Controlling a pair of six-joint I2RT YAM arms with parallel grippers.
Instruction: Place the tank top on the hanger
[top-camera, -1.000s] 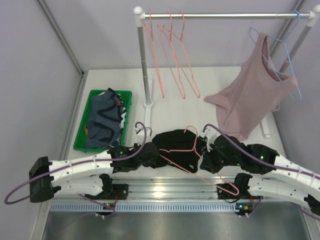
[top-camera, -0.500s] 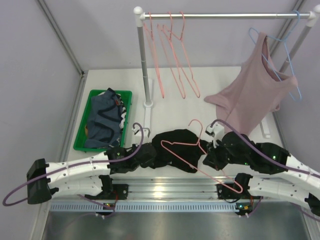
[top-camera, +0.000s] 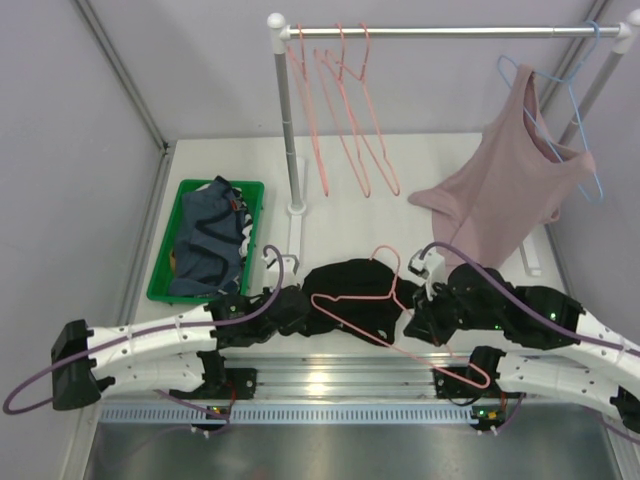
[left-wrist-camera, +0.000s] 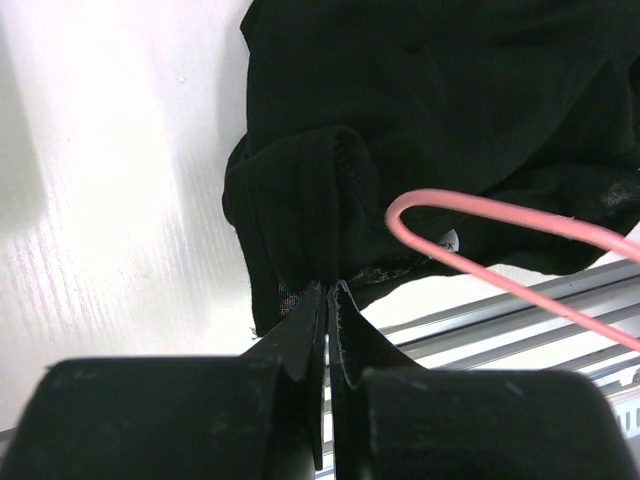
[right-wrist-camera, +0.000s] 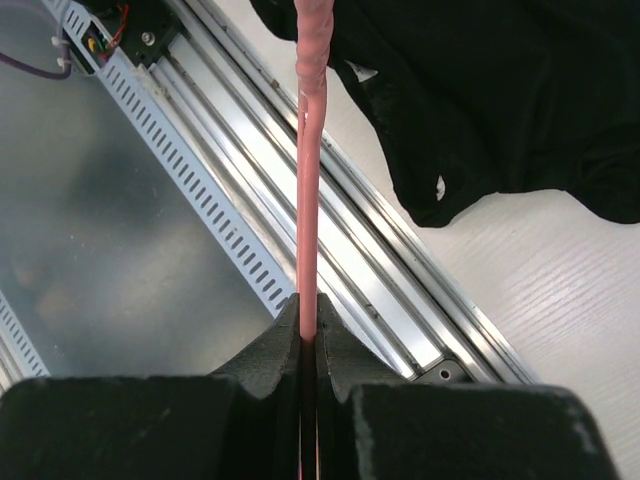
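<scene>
tank top (top-camera: 345, 278): black, limp, bunched in a low crumpled heap. Lying on the white table (top-camera: 330, 215) at lower centre of the top view, between the two grippers and just above the aluminium rail (top-camera: 330, 375). Stitched hem folded over at its left edge, as seen in the left wrist view.
hanger (right-wrist-camera: 308, 180): thin salmon-pink wire, triangular, with a hook. Set slantwise across the tank top in the top view, hook toward the upper frame, lowest corner over the aluminium rail at lower right.
left gripper (left-wrist-camera: 325, 290): closed, tips pinching the hem at the left edge of the tank top.
right gripper (right-wrist-camera: 308, 300): closed tight on the wire of the hanger.
green bin (top-camera: 160, 270): on the table at left of frame. Contents: dark blue-grey garment (top-camera: 205, 245), crumpled, filling most of it.
clothes rack (top-camera: 450, 32): bar across top of frame. Three like salmon-pink hangers (top-camera: 345, 120) on its left part. At right, light-blue hanger (top-camera: 578, 100) carrying a dusty-pink top (top-camera: 505, 190).
</scene>
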